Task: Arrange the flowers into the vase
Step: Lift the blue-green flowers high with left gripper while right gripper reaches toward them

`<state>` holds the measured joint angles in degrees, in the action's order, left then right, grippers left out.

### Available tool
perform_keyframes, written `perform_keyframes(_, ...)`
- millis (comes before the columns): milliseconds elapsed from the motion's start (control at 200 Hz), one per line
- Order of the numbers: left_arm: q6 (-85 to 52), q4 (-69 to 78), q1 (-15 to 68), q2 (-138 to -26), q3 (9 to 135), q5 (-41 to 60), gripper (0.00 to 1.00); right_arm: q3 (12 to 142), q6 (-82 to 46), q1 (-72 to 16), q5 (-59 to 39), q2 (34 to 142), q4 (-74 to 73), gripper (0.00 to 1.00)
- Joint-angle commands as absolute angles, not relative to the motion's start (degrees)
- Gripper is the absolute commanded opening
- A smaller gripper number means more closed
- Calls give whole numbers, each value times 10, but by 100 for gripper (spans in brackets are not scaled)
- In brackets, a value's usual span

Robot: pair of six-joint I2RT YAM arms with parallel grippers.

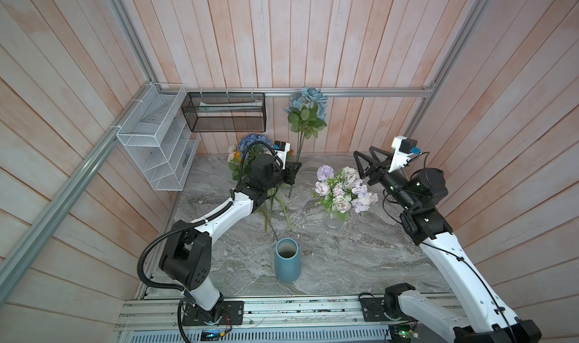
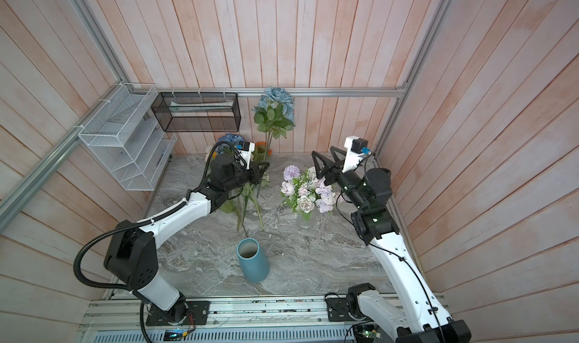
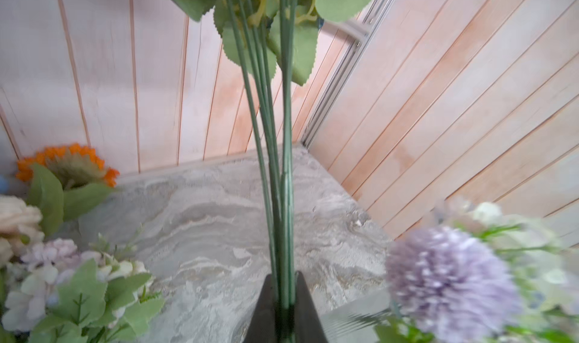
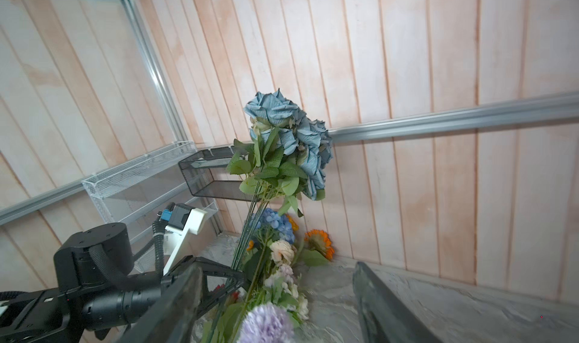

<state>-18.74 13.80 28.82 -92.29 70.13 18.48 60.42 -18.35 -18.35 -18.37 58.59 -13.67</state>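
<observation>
While left gripper point(image 1: 295, 168) clamps rose spray point(image 1: 308, 106), glass vase point(image 1: 333, 223) holds lilac bouquet point(image 1: 344, 188).

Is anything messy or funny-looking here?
Yes. A heap of flowers lies flat at the back of the table, stems sprawled, while the blue vase stands empty. The left claw holds the blue roses up in the air.

Left arm point(image 1: 219, 217) reaches low toward the far edge of the tabletop point(image 1: 344, 257), with the left gripper point(image 1: 294, 169) clamped tight on the stems of an upright dusty-blue rose spray point(image 1: 308, 106). Near the right edge, the right arm point(image 1: 454, 257) folds at the elbow. The right gripper point(image 1: 365, 156) is raised, jaws spread wide and empty.
</observation>
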Motion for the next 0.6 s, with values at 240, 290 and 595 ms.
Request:
perform_keyframes(240,-185,336,288,-755,567,214,0,685,-154,-320,-247,694,-192,75)
perform_keyframes(290,-189,350,288,-738,554,220,0,691,-156,-331,-252,711,-202,75)
perform_keyframes(595,-229,425,288,-703,502,268,0,691,-199,-369,-313,776,-272,66)
